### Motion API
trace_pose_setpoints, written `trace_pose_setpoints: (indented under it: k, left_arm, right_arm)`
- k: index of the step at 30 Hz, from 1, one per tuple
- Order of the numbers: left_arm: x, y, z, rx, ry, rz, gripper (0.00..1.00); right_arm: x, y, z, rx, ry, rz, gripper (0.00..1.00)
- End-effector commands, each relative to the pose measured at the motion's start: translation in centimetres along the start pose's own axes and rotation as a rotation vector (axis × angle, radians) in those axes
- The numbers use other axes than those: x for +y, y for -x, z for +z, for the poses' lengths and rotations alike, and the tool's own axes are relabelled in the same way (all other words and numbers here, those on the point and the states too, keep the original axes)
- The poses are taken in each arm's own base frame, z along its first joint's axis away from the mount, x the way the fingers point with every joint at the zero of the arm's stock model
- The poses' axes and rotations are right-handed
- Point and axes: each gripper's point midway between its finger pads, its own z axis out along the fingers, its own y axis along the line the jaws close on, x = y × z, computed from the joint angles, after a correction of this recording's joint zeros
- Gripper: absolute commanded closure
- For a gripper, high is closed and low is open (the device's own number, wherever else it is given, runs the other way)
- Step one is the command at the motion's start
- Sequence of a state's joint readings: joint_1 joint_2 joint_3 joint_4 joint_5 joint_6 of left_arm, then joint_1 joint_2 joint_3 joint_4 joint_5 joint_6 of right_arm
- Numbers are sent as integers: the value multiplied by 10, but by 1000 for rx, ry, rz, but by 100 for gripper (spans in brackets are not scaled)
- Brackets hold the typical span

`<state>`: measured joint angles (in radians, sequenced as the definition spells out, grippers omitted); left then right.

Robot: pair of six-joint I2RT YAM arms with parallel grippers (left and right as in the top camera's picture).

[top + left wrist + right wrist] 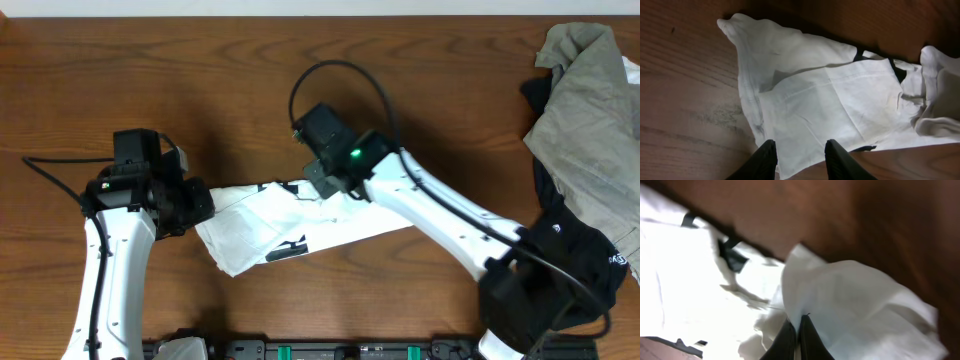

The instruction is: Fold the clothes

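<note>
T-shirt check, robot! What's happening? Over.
Right hand shut on T-shirt. Left hand open over its edge. Crumpled, not folded. Spare clothes aside.

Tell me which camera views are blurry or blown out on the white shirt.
Right wrist view: soft all over, the T-shirt blown out to flat white at left, the table dim. Left wrist view: sharp, creases and wood grain clear, light shadows under the folds. Overhead: sharp but for the motion-blurred right arm, evenly lit, soft shadows on the wood.
</note>
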<state>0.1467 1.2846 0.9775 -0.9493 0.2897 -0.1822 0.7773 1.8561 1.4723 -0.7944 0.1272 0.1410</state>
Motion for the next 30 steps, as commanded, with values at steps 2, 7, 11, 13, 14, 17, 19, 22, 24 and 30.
trace_pose_setpoints:
  k: [2, 7, 11, 13, 14, 17, 19, 22, 24, 30]
  left_arm:
    - [-3, -1, -2, -1, -13, 16, 65]
    - [-3, -1, -2, -1, -13, 16, 65]
    - [-3, -1, -2, -1, -13, 16, 65]
    - [-3, -1, -2, 0, -13, 16, 65]
    - [-3, -1, -2, 0, -13, 15, 65]
    - [-3, -1, -2, 0, -13, 16, 65]
    - [-3, -1, -2, 0, -13, 16, 65]
    - [-3, -1, -2, 0, -13, 16, 65]
    - [-3, -1, -2, 0, -13, 16, 65]
    - [-3, -1, -2, 0, -13, 15, 65]
  right_arm:
    - [26, -8, 14, 31, 27, -67, 99]
    - [41, -13, 24, 46, 37, -99, 99]
    - [49, -18, 30, 64, 39, -117, 93]
    - [50, -20, 31, 72, 39, -121, 85]
    - [49, -20, 31, 71, 37, -121, 85]
    - [42, -14, 26, 48, 10, -111, 81]
    - [31, -6, 15, 13, -24, -84, 80]
    - [11, 8, -9, -52, -73, -42, 80]
    - [-3, 14, -22, -85, -91, -5, 81]
    - [-7, -7, -18, 16, 17, -20, 87]
